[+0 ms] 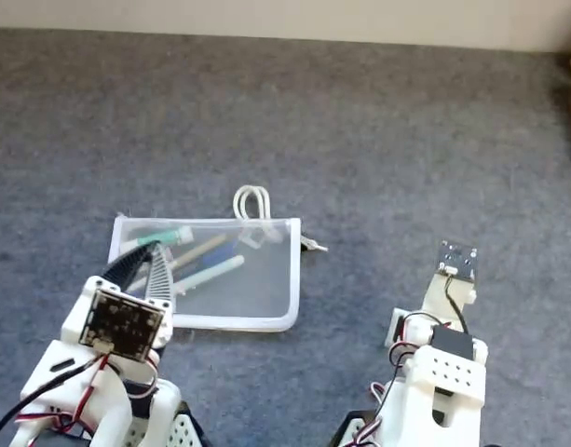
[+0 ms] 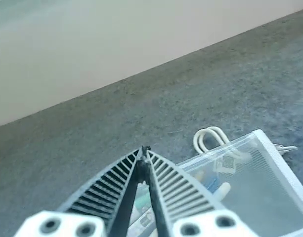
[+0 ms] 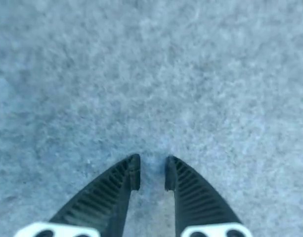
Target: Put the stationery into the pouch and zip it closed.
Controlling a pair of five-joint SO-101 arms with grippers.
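Left hand (image 2: 144, 151) (tips touching) over one end of the mesh pouch (image 2: 262, 195), stationery (image 2: 221, 188) inside

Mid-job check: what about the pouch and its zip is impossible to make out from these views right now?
- Zip: too small in the high view to tell whether it is fully closed.
- Left end of the pouch: under the left hand in the high view, and behind its fingers in the left wrist view.
- Stationery: the number of pieces is blurred by the mesh.

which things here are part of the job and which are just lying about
Job: mesh pouch, pens inside it, zipper pull, left gripper, right gripper.
Not part of it: grey carpet, pale wall.
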